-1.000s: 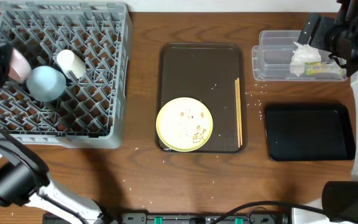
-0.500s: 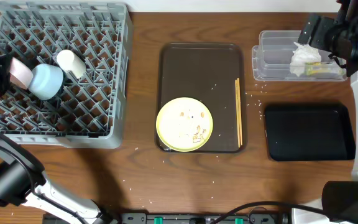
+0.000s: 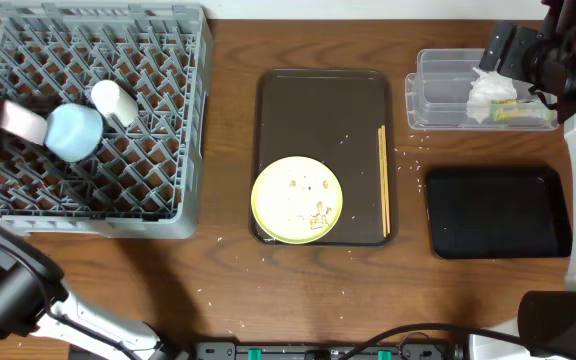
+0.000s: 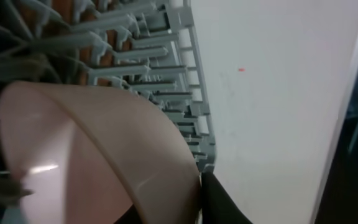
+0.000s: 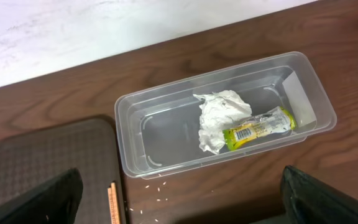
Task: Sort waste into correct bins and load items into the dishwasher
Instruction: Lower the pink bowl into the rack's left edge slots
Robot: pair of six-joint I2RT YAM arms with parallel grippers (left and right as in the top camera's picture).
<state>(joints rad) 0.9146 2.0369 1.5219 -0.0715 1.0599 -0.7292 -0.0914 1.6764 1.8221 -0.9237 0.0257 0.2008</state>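
Note:
The light blue bowl (image 3: pixel 74 131) lies tilted on its side in the dishwasher (image 3: pixel 190 120), next to the white cup-like bowl (image 3: pixel 114 100). My left gripper (image 3: pixel 20 120) is at a pink bowl's rim. In the left wrist view the pink bowl's wall sits pinched in my left gripper (image 4: pixel 185 208). My right gripper (image 5: pixel 182 208) hangs open above the clear tub (image 5: pixel 135 124), which holds the tissue (image 5: pixel 216 118) and the wrapper (image 5: pixel 257 127). The yellow plate (image 3: pixel 297 199) with food scraps (image 3: pixel 315 212) and the chopsticks (image 3: pixel 383 180) lie on the brown tray (image 3: pixel 323 100).
The black tray (image 3: pixel 498 212) sits at the right, below the clear tub (image 3: pixel 433 95). Rice grains (image 3: pixel 408 150) are scattered on the table between the brown tray and the tub. A white wall (image 4: pixel 278 93) stands behind the rack (image 4: pixel 148 56).
My left gripper has turned the pink bowl onto its side among the rack's pegs and shifted slightly left. The right arm has not moved.

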